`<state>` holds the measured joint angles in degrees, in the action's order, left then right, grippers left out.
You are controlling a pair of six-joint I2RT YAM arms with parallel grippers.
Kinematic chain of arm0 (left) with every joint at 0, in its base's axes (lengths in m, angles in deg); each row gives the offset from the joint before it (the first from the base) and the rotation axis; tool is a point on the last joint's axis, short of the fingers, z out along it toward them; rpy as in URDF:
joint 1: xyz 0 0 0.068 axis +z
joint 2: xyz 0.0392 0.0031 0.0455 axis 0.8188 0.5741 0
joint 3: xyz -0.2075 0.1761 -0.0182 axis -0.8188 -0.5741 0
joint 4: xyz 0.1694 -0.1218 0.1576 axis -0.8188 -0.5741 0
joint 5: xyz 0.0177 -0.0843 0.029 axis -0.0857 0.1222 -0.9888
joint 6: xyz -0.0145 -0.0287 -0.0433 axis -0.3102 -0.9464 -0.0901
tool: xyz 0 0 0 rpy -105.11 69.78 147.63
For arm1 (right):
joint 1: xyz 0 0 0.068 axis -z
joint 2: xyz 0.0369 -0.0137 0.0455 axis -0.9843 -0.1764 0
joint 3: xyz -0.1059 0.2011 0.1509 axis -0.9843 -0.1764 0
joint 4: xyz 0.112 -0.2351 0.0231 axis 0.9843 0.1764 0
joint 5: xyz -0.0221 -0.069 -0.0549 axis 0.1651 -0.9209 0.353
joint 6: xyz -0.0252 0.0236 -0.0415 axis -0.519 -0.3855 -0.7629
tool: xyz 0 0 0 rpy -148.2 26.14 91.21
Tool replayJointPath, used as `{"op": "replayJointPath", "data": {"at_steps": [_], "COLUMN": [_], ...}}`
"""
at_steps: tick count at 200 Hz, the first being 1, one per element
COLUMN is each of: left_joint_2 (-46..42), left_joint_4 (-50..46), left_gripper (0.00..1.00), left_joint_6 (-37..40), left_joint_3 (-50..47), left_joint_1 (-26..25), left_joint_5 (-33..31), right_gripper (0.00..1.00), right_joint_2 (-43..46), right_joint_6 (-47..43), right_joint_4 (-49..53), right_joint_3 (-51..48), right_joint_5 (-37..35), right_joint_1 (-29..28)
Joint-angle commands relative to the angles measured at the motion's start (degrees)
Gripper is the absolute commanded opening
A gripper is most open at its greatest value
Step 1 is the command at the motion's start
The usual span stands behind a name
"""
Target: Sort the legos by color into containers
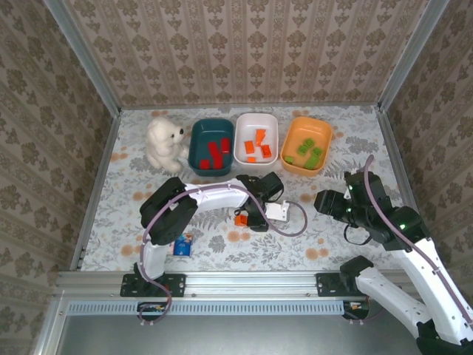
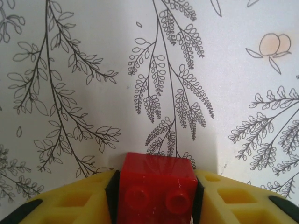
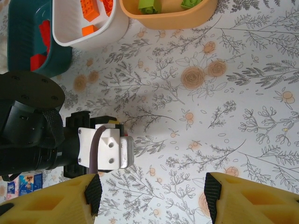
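My left gripper (image 2: 156,191) is shut on a red lego (image 2: 157,184), its yellow fingers (image 2: 74,203) pressed against both sides, low over the flowered tablecloth. From above, that gripper (image 1: 244,219) is at mid-table in front of the bowls. The dark teal container (image 1: 194,154) holds red legos (image 1: 216,152), the white container (image 1: 239,145) holds orange legos (image 1: 258,145), and the orange container (image 1: 287,150) holds green legos (image 1: 307,151). My right gripper (image 1: 325,201) hovers to the right. In its own view the right gripper (image 3: 152,196) is open over bare cloth.
A white plush bear (image 1: 164,143) sits left of the teal bowl. A small blue packet (image 1: 182,245) lies near the left arm's base. Metal frame rails and patterned walls close in the table on three sides.
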<state>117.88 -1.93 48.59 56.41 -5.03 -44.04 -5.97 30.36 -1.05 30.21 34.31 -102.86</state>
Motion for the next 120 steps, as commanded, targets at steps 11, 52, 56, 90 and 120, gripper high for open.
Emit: {"op": "replayJointPath", "data": {"at_steps": [11, 52, 56, 90, 120], "left_joint_2": [0.83, -5.11, -5.77, -11.45, -10.99], "left_joint_4": [-2.01, 3.39, 3.87, 6.52, 2.25], "left_gripper": [0.30, 0.27, 0.27, 0.27, 0.25], "left_joint_6": [-3.42, -13.33, -14.46, -23.39, -31.28], "left_joint_3": [0.73, 0.24, 0.24, 1.96, 7.67], "left_joint_1": [0.57, 2.47, 3.00, 9.74, 17.82], "left_joint_5": [0.52, -2.75, -3.13, -5.47, -12.35], "right_gripper": [0.63, 0.63, 0.63, 0.63, 0.63], "right_joint_2": [-0.80, -2.09, -2.28, -4.16, -6.17], "right_joint_6": [-1.46, -2.01, -2.10, -2.70, -2.65], "right_joint_4": [-1.62, -2.40, -2.50, -4.27, -7.23], "right_joint_3": [0.60, 1.99, 2.24, 2.72, 2.43], "right_joint_5": [0.69, 1.06, 1.14, 2.49, 4.87], "right_joint_1": [0.45, 0.53, 0.60, 0.57, 0.56]}}
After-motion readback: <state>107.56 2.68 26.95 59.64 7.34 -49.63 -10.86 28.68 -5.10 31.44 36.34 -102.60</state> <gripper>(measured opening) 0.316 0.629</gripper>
